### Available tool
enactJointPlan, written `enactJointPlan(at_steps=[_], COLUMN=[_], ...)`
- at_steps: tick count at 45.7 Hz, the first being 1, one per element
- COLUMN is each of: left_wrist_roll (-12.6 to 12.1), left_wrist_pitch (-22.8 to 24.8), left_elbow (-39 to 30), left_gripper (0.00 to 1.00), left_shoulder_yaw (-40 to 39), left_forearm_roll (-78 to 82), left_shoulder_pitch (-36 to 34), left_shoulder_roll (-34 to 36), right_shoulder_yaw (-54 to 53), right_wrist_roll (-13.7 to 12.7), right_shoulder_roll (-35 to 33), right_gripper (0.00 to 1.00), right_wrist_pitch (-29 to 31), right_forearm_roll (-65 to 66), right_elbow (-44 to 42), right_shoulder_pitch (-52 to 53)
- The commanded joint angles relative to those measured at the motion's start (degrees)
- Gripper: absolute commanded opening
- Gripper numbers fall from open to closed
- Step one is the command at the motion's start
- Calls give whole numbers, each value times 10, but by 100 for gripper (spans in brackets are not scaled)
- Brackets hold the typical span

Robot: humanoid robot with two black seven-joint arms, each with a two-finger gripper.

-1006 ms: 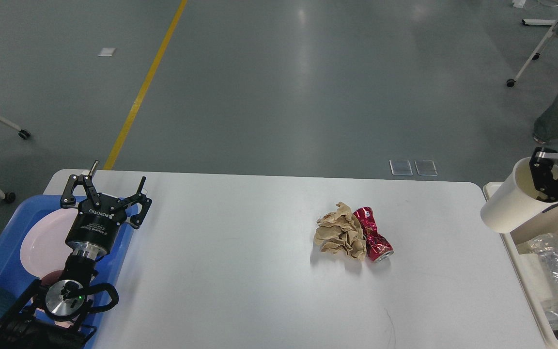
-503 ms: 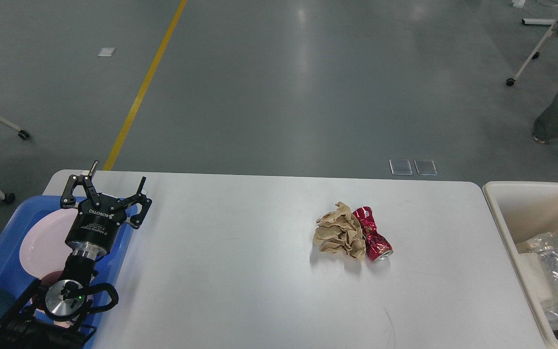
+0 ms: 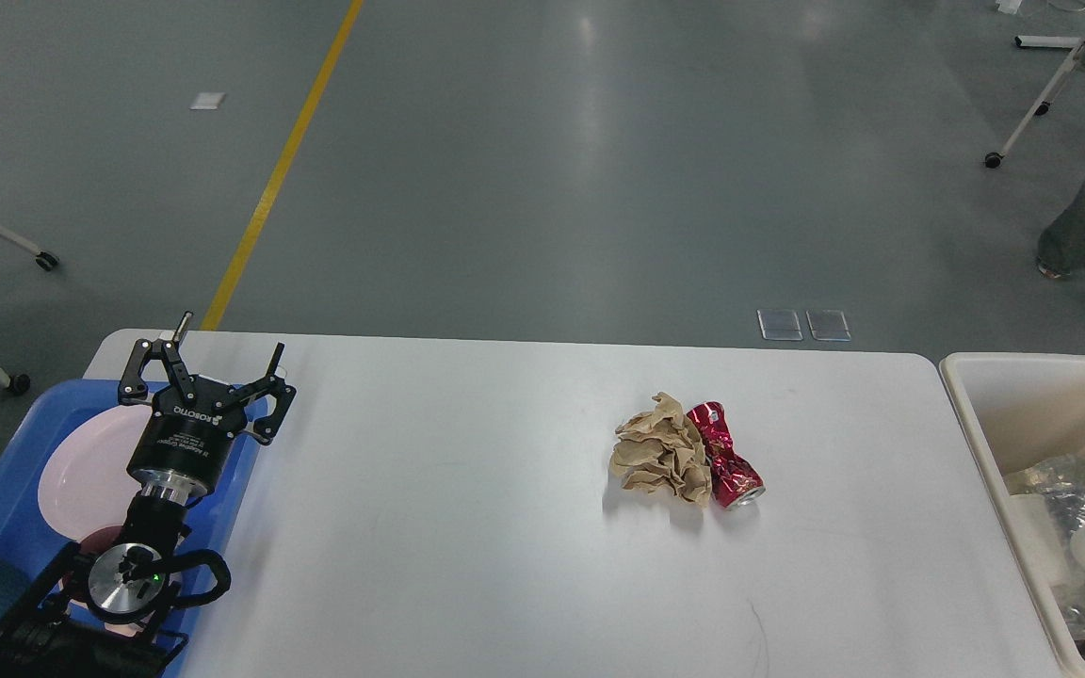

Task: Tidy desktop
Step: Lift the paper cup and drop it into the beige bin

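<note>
The white worktop (image 3: 467, 527) fills the lower middle of the view. On it, right of centre, a crumpled brown paper (image 3: 660, 460) touches a crushed red can (image 3: 726, 456); its print is unreadable. Far left of the can, the left gripper (image 3: 208, 372), lettered "ROBOTIQ", hangs released above a blue tray (image 3: 6, 471). The right gripper is mostly out of view.

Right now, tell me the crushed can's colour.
Red, with silver ends; the can shows best in the head view.
</note>
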State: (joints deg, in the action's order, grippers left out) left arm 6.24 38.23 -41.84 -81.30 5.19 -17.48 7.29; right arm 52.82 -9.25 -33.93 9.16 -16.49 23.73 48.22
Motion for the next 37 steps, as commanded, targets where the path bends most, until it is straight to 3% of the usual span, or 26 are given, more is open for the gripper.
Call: enactJointPlan(at_steps=[1,12,34,35,37], left_wrist_roll=[0,0,0,0,0], left_wrist_pitch=[0,0,0,0,0], left_elbow=[0,0,0,0,0], left_gripper=[97,96,96,96,96], left_shoulder_yaw=[0,0,0,0,0], left_forearm_roll=[0,1,0,0,0], left_shoulder_pitch=[0,0,0,0,0], left_shoulder_roll=[0,0,0,0,0], right_shoulder_yaw=[-45,-54,-46,-45,-47], right_wrist_roll=[0,0,-1,-1,-1], right_shoulder_roll=[40,107,127,127,126], right_gripper=[0,0,0,7,31], right_wrist_pitch=[-8,-15,-73,-73,-75], right_forearm_roll=[1,0,1,1,1], right_elbow=[-89,-200,-206,-207,-207], right_shoulder_pitch=[-73,-151,-168,-169,-170])
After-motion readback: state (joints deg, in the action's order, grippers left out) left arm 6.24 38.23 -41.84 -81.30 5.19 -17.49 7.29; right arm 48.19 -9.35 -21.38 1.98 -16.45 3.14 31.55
